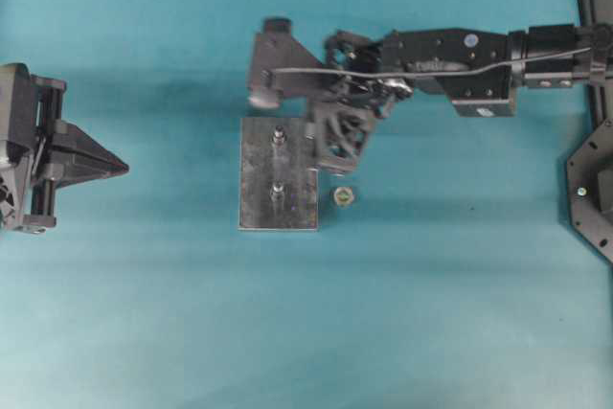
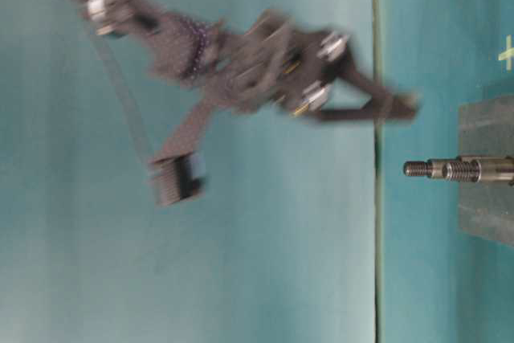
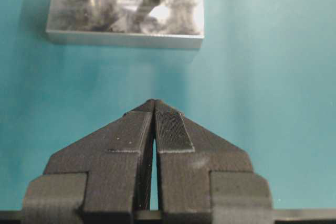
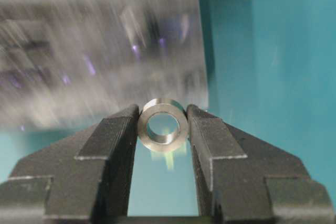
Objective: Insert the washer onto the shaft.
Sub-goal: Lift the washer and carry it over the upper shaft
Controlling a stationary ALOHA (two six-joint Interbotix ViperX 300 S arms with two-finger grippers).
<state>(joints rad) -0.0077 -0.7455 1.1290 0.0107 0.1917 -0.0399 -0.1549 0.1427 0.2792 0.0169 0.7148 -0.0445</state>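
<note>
Left gripper [image 1: 120,168] is sitting parked at the table's left edge, jaws pressed together on nothing, pointing toward the metal base plate [image 1: 257,193]. On that plate I am seeing two threaded shafts: the far shaft [image 1: 278,134] and the near shaft [image 1: 276,189], both bare, neither carrying a washer yet. Just right of the plate, a small hex nut [image 1: 343,196] is lying loose on the table, untouched. Right gripper [image 4: 164,129] is reaching in over the plate's far right corner, jaws partly closed and pinching the washer [image 4: 163,125] by its rim, bore facing the wrist camera. Pickup is looking done; I am judging that aligning the bore over a shaft, lowering and releasing are all left.
</note>
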